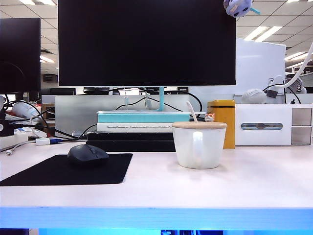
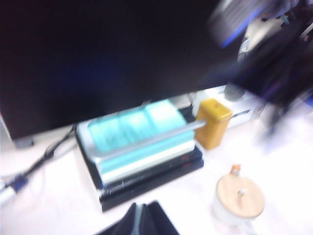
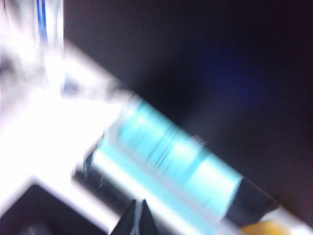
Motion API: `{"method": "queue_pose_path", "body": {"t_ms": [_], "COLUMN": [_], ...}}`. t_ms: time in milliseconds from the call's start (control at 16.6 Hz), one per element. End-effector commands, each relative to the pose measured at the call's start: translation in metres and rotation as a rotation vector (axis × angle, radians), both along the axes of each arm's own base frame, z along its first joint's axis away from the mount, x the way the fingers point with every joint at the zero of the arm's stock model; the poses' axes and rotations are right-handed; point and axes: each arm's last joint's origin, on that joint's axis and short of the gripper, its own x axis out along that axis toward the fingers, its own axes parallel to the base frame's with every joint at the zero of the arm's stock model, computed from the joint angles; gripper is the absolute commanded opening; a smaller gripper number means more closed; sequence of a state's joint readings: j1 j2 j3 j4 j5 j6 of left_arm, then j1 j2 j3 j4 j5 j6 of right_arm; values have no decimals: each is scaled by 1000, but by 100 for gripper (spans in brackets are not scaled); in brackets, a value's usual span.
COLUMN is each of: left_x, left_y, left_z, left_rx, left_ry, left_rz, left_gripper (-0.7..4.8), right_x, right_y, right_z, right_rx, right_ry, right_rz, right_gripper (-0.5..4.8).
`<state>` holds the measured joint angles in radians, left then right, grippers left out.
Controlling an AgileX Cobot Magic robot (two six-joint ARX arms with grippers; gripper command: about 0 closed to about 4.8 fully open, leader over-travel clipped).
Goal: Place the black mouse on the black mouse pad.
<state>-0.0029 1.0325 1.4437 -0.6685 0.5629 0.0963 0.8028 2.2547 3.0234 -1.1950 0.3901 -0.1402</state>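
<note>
1. Nearest you in the exterior view is the pale desk (image 1: 244, 191) with its blue-lit front edge, bare on the right side.
2. Behind it, a large dark monitor (image 1: 146, 41) fills the upper middle; a second dark screen (image 1: 19, 54) stands at far left, with office ceiling lights beyond.
3. Under the monitor, a stack of teal and black books (image 1: 139, 128) lies flat, with a white tissue box (image 1: 271, 125) to the right.
4. On the desk's left lies the black mouse pad (image 1: 49, 174), flat and near the front edge.
5. At centre stands a white mug (image 1: 199, 145) with a wooden lid, a yellow tin (image 1: 222, 120) just behind it.
6. The black mouse (image 1: 87, 153) sits on the pad's rear part, so the task looks done, and you need only keep both arms clear.
7. Neither arm shows in the exterior view. The left gripper (image 2: 142, 220) appears at its wrist view's edge as dark fingertips drawn together, well in front of the books and holding nothing.
8. The right gripper (image 3: 139, 218) is heavily blurred; its fingertips seem pressed together, empty, also in front of the books.
</note>
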Motion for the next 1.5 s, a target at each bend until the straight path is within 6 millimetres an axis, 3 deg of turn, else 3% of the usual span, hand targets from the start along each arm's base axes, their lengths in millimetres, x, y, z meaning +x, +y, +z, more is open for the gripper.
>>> {"method": "queue_pose_path", "body": {"t_ms": [60, 180, 301, 481, 541, 662, 782, 842, 963, 1083, 1263, 1384, 1504], "left_x": [-26, -44, -64, -91, -114, -144, -162, -170, -172, -163, -167, -177, -171], "left_y": [0, 1, 1, 1, 1, 1, 1, 1, 2, 2, 2, 2, 2], "left_z": [15, 22, 27, 31, 33, 35, 32, 29, 20, -8, -60, -102, -131], "left_rx": [-4, -18, -18, -20, -23, -55, -60, -59, -25, -13, -24, -45, -93], "left_ry": [-100, -151, -210, -261, -311, -363, -383, -375, -316, -175, -97, -122, -136], "left_rz": [17, 29, 29, 26, 26, 30, 30, 32, 52, 57, 61, 64, 73], "left_gripper": [-5, -5, -5, -5, -5, -5, -5, -5, -5, -5, -5, -5, -5], "right_x": [-69, -116, -182, -252, -276, -273, -241, -216, -183, -182, -195, -207, -216], "right_y": [-68, -118, -186, -258, -281, -274, -237, -209, -168, -151, -160, -177, -191], "right_z": [81, 117, 147, 157, 162, 170, 171, 165, 152, 151, 153, 150, 144], "right_rx": [185, 281, 385, 490, 564, 607, 570, 518, 458, 475, 477, 433, 359], "right_ry": [-179, -276, -389, -489, -560, -612, -564, -490, -378, -373, -382, -358, -334], "right_rz": [58, 57, 58, 88, 142, 210, 312, 363, 459, 511, 486, 480, 428], "right_gripper": [-5, -5, -5, -5, -6, -5, -5, -5, -5, -5, -5, -5, -6]}}
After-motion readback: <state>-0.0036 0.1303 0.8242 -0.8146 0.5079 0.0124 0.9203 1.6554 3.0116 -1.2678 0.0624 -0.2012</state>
